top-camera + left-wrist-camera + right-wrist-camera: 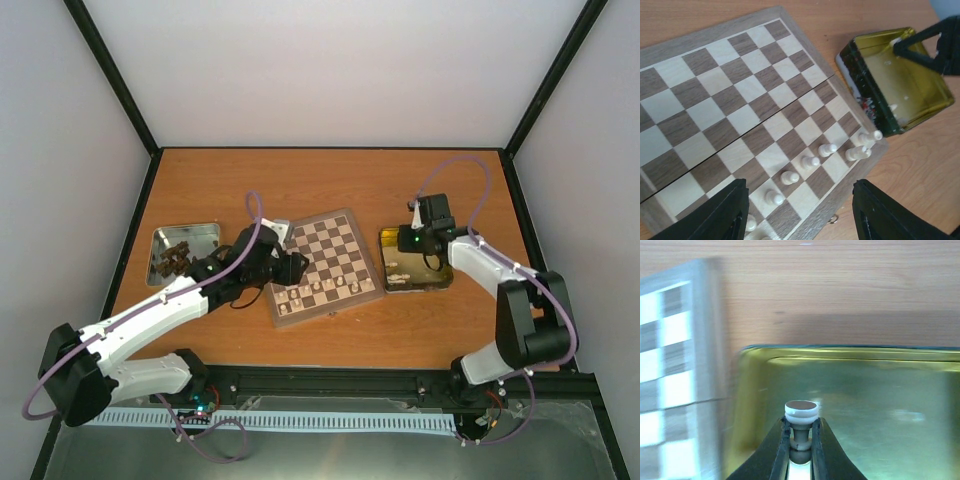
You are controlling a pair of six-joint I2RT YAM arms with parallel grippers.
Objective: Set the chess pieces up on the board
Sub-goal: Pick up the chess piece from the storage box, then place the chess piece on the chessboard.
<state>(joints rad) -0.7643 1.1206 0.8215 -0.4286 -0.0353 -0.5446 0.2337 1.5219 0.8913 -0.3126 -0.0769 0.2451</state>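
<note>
Wooden tabletop [840, 290] lay beneath as our right gripper [800, 429] pinched a cream chessman [801, 411] above the gold tin [865, 357], so thinly we feared it slipping.

There is one flat square wooden chessboard [335, 240] with dark brown and cream checks, one square gold tin [420, 285], and one shallow silver metal tray [200, 240]. There are two white-and-black robot arms, the left arm [150, 315] and the right arm [480, 262]. Along the board's near edge the left wrist view shows eight small cream-white chessmen [810, 161], six in plain sight and two only partly showing. The overhead view is too small to confirm the row's total. One more cream chessman [801, 412] is pinched in the right gripper [800, 432]. The dark brown chessmen [172, 260] in the tray lie in one heap, too small to count.
</note>
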